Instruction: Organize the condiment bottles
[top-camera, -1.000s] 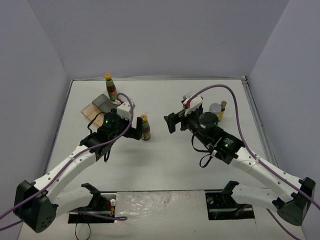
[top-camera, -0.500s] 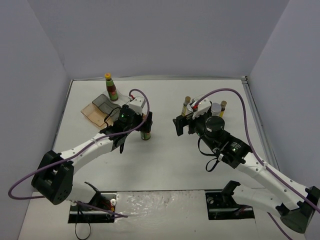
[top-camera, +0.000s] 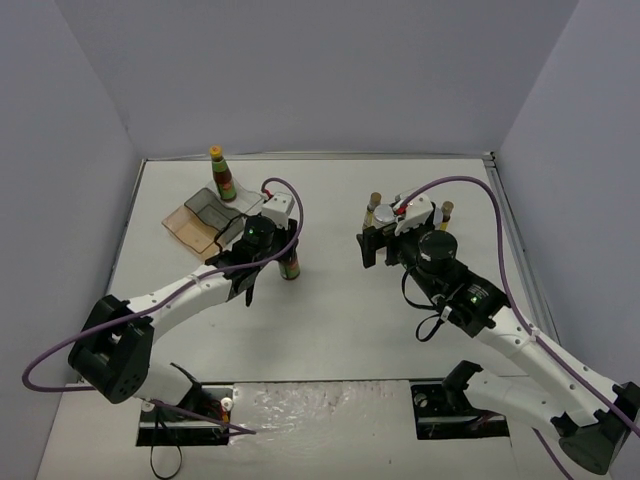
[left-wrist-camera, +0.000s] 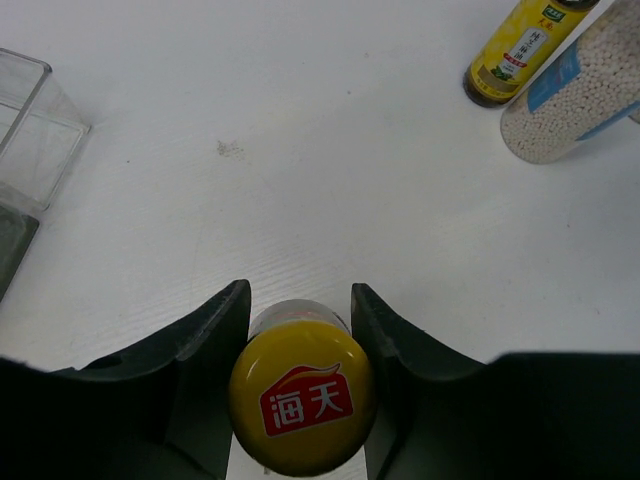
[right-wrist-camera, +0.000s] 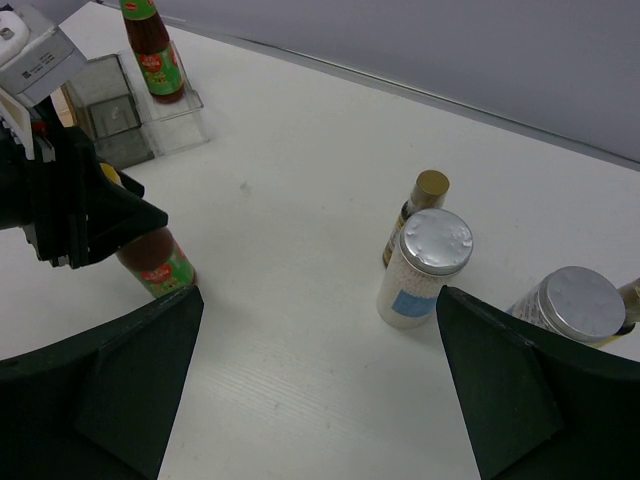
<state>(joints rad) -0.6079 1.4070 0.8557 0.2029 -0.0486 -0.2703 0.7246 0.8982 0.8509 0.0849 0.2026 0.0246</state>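
Pinched at the neck in the left gripper (left-wrist-camera: 300, 300): a yellow-capped sauce bottle (left-wrist-camera: 303, 395), upright mid-table, right of the tray (top-camera: 185, 225). Second sauce bottle (top-camera: 224, 178) at the tray's far end. Left arm stretched low. Right gripper (right-wrist-camera: 315, 390) spread wide, empty; silver-lidded jar (right-wrist-camera: 428, 265) and slim bottle (right-wrist-camera: 418, 205) just beyond.

Top view: high, near edge, down on whole table (top-camera: 340, 320). Left wrist: very close above sauce bottle (left-wrist-camera: 303, 397). Right wrist: oblique, farther; same sauce bottle (right-wrist-camera: 158, 262) lower left.
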